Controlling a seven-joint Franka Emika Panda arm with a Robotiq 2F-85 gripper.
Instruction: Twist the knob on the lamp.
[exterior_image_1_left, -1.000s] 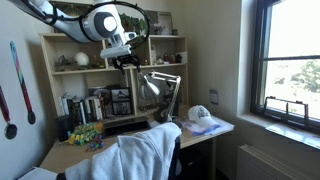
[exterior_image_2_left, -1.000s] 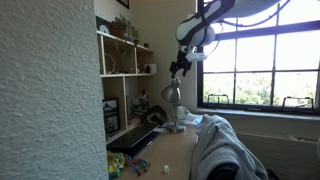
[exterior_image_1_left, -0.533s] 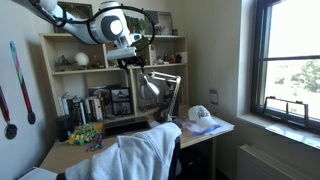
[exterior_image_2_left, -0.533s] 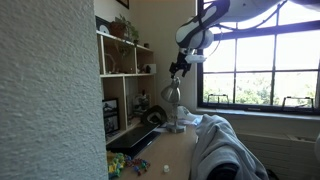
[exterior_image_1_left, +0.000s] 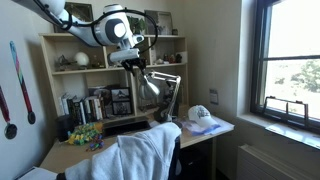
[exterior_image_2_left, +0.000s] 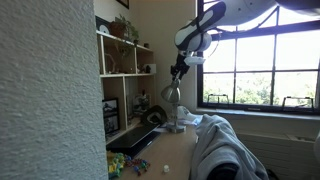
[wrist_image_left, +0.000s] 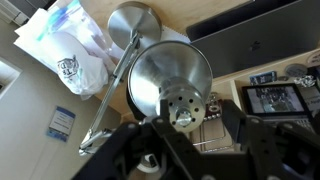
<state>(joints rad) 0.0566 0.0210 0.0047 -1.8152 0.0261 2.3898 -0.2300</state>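
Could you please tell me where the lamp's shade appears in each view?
In an exterior view: lamp shade at centre, before the shelf.
In an exterior view: lamp shade just right of centre, beside the window.
Wrist view: lamp shade at centre, seen from above.
Shared landmark: the gripper just above it.

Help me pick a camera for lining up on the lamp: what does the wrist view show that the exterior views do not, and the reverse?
Only the wrist view: the lamp shade seen from above, with the small knob at its centre, close to the open pincer.
Only the exterior views: the robot arm, the upper shelves, the window, and how the pincer stands over the shade.
Both: the lamp, its round base and the desk.
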